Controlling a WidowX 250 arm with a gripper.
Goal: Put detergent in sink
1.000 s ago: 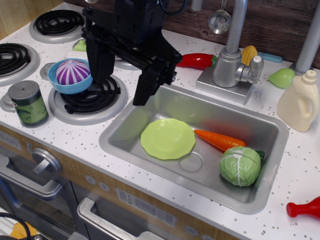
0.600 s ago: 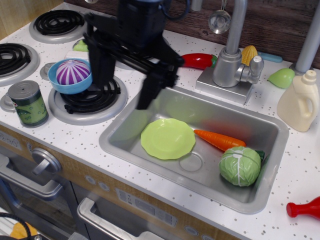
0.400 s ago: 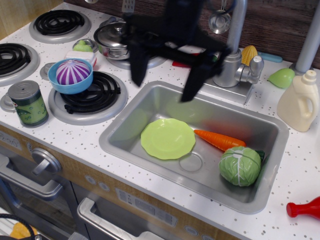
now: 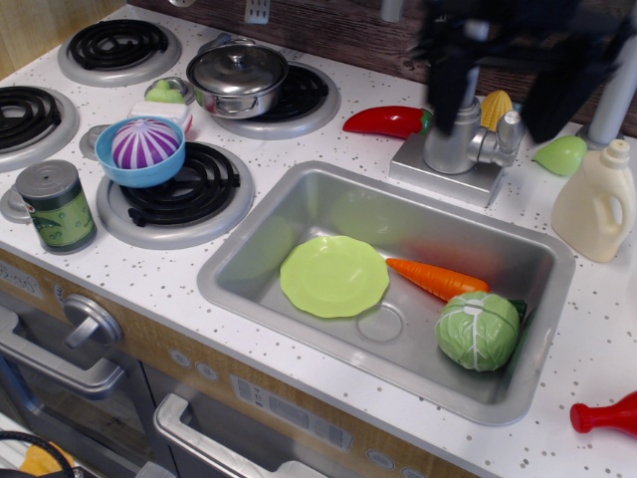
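The detergent (image 4: 597, 204) is a cream-white jug with a handle and round cap. It stands upright on the counter to the right of the sink (image 4: 254, 264). The sink is a steel basin with a grey tap (image 4: 453, 124) behind it. It holds a green plate (image 4: 333, 276), a carrot (image 4: 436, 279) and a cabbage (image 4: 478, 331). My gripper (image 4: 498, 119) is a dark motion blur above the tap at the top right. It is open and empty, with its fingers spread wide, up and to the left of the detergent.
A red bottle (image 4: 607, 413) lies at the front right edge. A red pepper (image 4: 388, 121), corn (image 4: 496, 108) and a green pear (image 4: 560, 154) sit near the tap. On the stove to the left are a lidded pot (image 4: 239, 78), a blue bowl (image 4: 144, 149) and a can (image 4: 58, 204).
My gripper has swept fast from over the stove and the sink's left side to the right, above the tap. It stays open and empty. The pot behind it now shows.
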